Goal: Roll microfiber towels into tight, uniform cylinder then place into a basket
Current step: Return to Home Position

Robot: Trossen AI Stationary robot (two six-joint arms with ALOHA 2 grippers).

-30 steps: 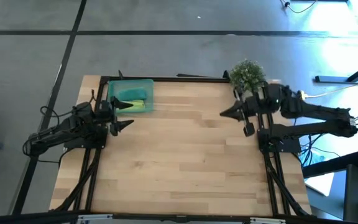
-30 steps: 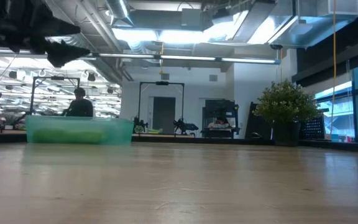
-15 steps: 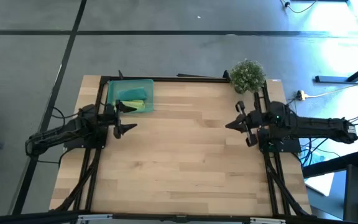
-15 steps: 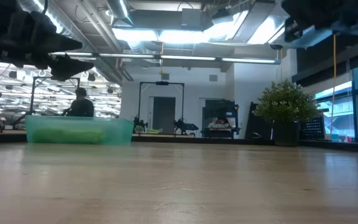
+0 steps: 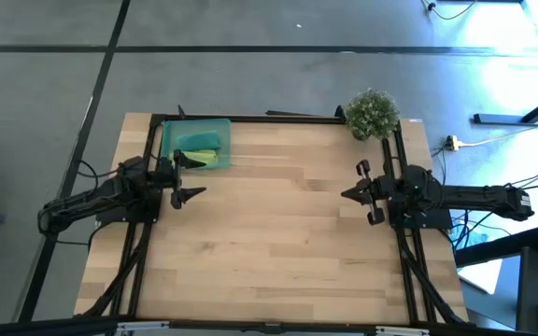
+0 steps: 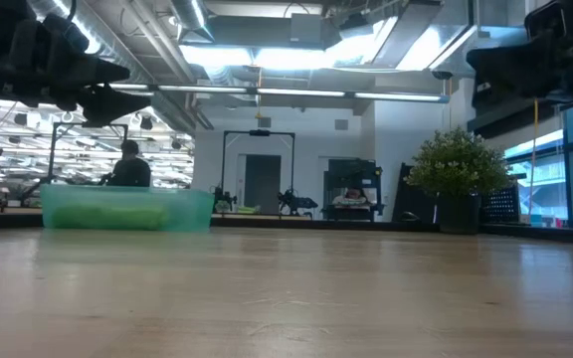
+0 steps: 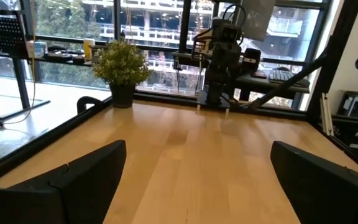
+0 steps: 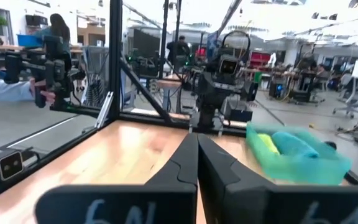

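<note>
My right arm has drawn back since a second ago: then it hung close to the potted plant [image 5: 372, 112], now it lies stretched across the table's right edge. In the low view it has come into the upper right corner, where it did not show before. My left arm has barely shifted, and the basket has not moved.

The wooden table [image 5: 278, 243] stands on a grey floor. Beyond it the low view shows a bright hall with ceiling ducts and a person [image 6: 127, 167] behind the basket; my left wrist view looks out on tall windows.

The basket [image 5: 194, 121] sits at the far left corner of the table. Both rolled towels lie in it side by side, the lime-green towel [image 8: 265, 144] touching the teal towel [image 8: 295, 145].

My left gripper [image 5: 197, 176] hovers just beside the basket's near edge, fingers spread wide and holding nothing. My right gripper [image 5: 346, 194] points across the table toward the left arm, well apart from the basket, its fingers pressed together on nothing.
</note>
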